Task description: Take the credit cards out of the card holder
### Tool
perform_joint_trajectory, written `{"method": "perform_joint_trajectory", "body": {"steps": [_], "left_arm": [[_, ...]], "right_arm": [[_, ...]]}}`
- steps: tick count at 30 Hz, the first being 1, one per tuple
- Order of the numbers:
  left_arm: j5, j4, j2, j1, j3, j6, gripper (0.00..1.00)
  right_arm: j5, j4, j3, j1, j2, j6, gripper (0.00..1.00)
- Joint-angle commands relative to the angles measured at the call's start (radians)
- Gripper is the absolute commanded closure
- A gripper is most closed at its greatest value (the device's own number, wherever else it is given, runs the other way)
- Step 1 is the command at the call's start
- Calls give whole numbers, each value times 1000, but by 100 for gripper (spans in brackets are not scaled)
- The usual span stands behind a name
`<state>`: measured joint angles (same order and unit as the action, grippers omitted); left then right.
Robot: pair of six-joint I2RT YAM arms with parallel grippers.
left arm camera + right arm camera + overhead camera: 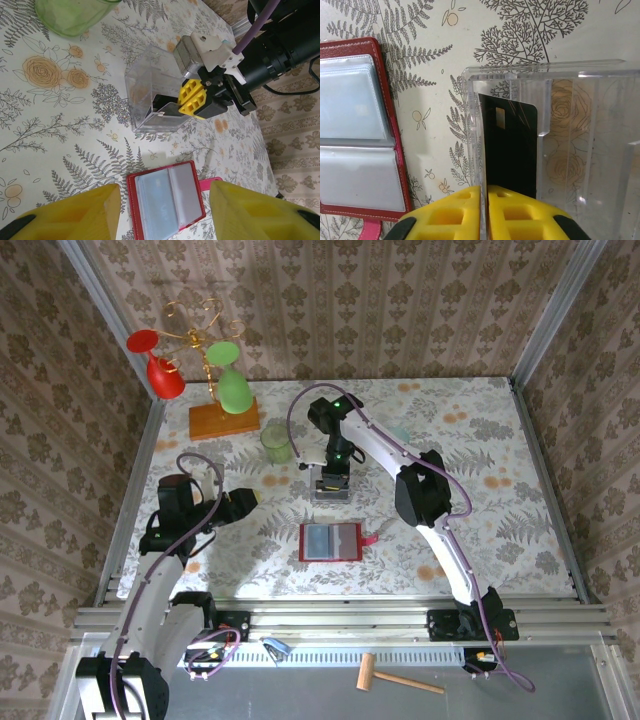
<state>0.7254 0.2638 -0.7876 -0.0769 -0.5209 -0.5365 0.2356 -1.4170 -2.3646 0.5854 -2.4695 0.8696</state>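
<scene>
Card holder (pixel 330 541) lies open on the counter (pixel 480 490) from above, your left fingers (pixel 250 500) left of it, right fingers (pixel 331 486) beyond it. Left wrist view: left fingers spread wide, holding nothing. Right wrist view: right fingers pinch the wall of a clear box (pixel 585 140) beside the card holder, a dark credit card lying inside.

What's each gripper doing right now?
Left gripper: open, holding nothing.
Right gripper: closed on the clear box's wall, beside the dark credit card lying in it.
</scene>
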Motion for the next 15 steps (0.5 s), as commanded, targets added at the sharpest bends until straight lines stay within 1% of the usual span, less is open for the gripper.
{"method": "perform_joint_trajectory", "body": {"steps": [1,4,9,12,15], "left_arm": [[2,22,8,9,2,23,50],[8,5,6,7,8,15,51],[3,-34,-16,-11,7,-6,51],[-17,-75,-39,-39,11,-32,52],[-36,-136,-73,-75,20,-63,52]], "right_arm": [[-16,-54,-38,-9,21,15,84],[-13,-56,-34,-17,52,1,81],[-2,-15,18,-18,127,-48,79],[-1,46,95,-14,189,-100,78],[1,149,217,-3,270,-152,77]]}}
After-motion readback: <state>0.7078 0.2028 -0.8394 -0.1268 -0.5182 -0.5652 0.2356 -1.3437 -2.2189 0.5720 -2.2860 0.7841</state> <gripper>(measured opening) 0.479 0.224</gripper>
